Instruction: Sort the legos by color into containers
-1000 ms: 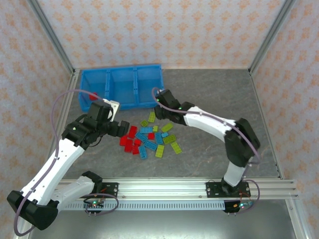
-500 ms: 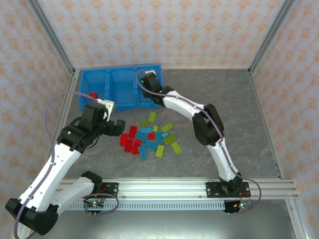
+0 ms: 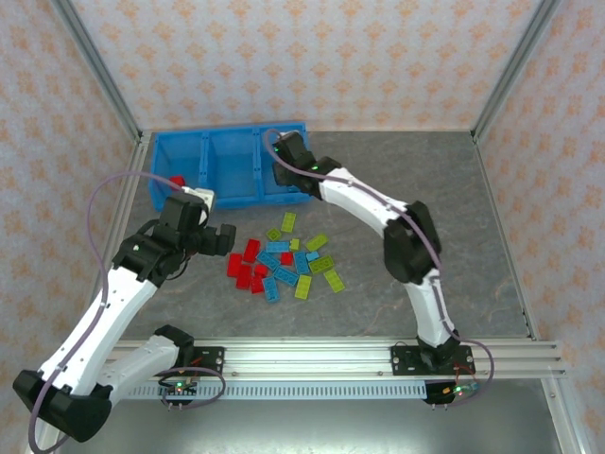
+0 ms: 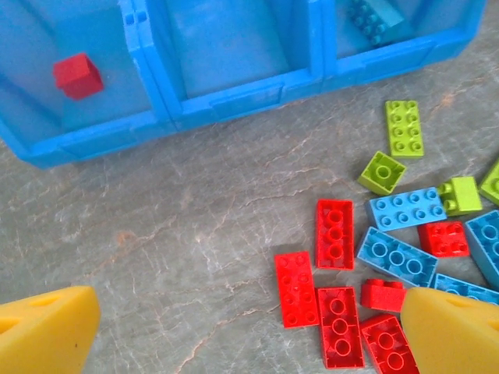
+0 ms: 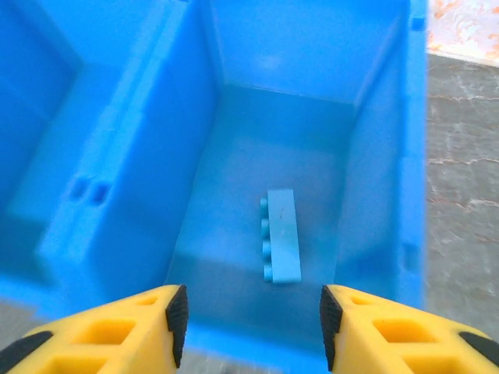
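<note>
In the left compartment of the blue bin (image 4: 226, 97) lies one red brick (image 4: 77, 75), tilted against the floor. Just in front of the bin, the left pincer (image 4: 249, 323) hovers over the worktop (image 4: 179, 234) with its jaws spread wide and nothing between them, the red end of the loose legos (image 3: 284, 260) under its right finger. That pile sits in the middle of the worktop, near the bin but apart from it, with red to the left, light blue in the centre and yellow-green toward the right and far side; several pieces touch their neighbours. Further right, the right pincer (image 5: 248, 312) hangs over the right compartment, likewise parted and empty, and a light blue brick (image 5: 282, 234) rests on its side on the floor below. The bricks look light, rigid and smooth-walled, so they should neither bend nor break but may slip or pivot. The surest hold is probably across the short width, fingers on the two long flat sides, starting with pieces at the pile's edge that have room around them.
</note>
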You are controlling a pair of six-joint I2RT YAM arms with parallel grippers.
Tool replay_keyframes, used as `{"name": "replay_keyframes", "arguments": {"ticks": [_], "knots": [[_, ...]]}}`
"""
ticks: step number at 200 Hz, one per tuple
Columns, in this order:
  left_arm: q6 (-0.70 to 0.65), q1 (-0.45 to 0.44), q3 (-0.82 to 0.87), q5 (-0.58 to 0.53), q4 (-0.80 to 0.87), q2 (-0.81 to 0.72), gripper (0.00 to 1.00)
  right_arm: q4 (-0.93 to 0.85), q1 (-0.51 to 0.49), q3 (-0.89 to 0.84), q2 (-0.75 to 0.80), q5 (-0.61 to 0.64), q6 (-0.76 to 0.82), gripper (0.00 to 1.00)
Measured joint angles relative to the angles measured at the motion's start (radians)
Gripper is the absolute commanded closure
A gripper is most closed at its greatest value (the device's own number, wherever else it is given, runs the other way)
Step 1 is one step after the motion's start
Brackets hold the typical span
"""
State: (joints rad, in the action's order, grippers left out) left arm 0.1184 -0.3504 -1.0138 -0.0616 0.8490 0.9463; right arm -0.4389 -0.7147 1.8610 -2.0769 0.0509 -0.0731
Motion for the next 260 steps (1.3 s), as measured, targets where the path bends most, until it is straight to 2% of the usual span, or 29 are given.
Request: {"name": "replay_keyframes", "arguments": {"ticks": [27, 52, 79, 121, 176, 229, 239, 260], "knots": [[0.172, 0.000, -0.016, -0.002, 0.011, 0.059, 0.18, -0.027, -0.002, -0.216, 0.330, -0.117, -0.020, 0.38], [0.333, 0.000, 0.055, -0.004, -0.026, 0.063, 0.35, -0.043, -0.015, -0.415, 0.632, -0.225, -0.073, 0.30], [0.417, 0.000, 0.149, 0.009, -0.071, 0.159, 0.39, -0.074, -0.044, -0.591, 0.823, -0.316, -0.141, 0.25], [0.435, -0.001, 0.237, 0.129, -0.197, 0.381, 0.38, -0.150, -0.057, -0.723, 0.855, -0.372, -0.212, 0.21], [0.434, 0.002, 0.243, 0.133, -0.308, 0.488, 0.41, -0.167, -0.060, -0.730, 0.844, -0.374, -0.253, 0.20], [0.434, 0.037, 0.244, 0.128, -0.323, 0.571, 0.48, -0.171, -0.066, -0.730, 0.834, -0.373, -0.272, 0.20], [0.435, 0.037, 0.245, 0.125, -0.325, 0.572, 0.52, -0.173, -0.066, -0.730, 0.834, -0.373, -0.274, 0.20], [0.440, 0.041, 0.252, 0.111, -0.328, 0.571, 0.69, -0.175, -0.068, -0.730, 0.832, -0.373, -0.276, 0.20]]}}
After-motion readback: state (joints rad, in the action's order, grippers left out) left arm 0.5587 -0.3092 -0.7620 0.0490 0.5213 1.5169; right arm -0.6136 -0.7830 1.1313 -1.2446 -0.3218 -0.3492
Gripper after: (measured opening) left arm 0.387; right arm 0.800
